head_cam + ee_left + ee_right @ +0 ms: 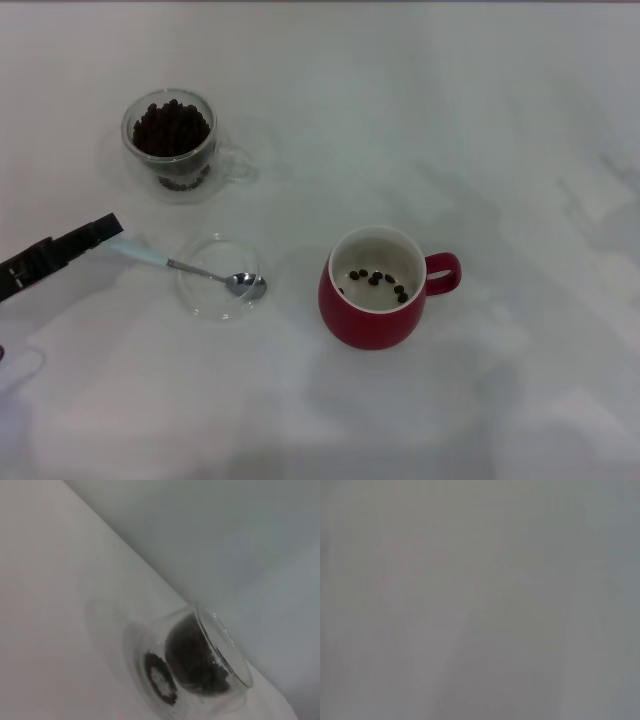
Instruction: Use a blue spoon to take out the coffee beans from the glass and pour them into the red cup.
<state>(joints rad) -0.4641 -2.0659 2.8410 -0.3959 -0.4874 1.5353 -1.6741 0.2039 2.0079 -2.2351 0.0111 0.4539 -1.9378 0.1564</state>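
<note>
A flat round clear glass dish [205,296] lies on the plain white tabletop [500,130], near the table's front left part. Around that dish the white surface stretches away on all sides.

The glass [171,140] was clear and shiny, with two see-through walls. The coffee beans [170,128] inside it looked dark and a little glossy. The blue spoon [190,268] had a bright, mirror-like metal bowl and a dull pale handle that looked like plastic. It lay on a flat dish [216,300] of clear glass. The red cup [375,288] was smooth and shiny outside, like glazed pottery, and white inside. The table [500,120] was white, smooth and matt. The left gripper [100,232] was matt black.
</note>
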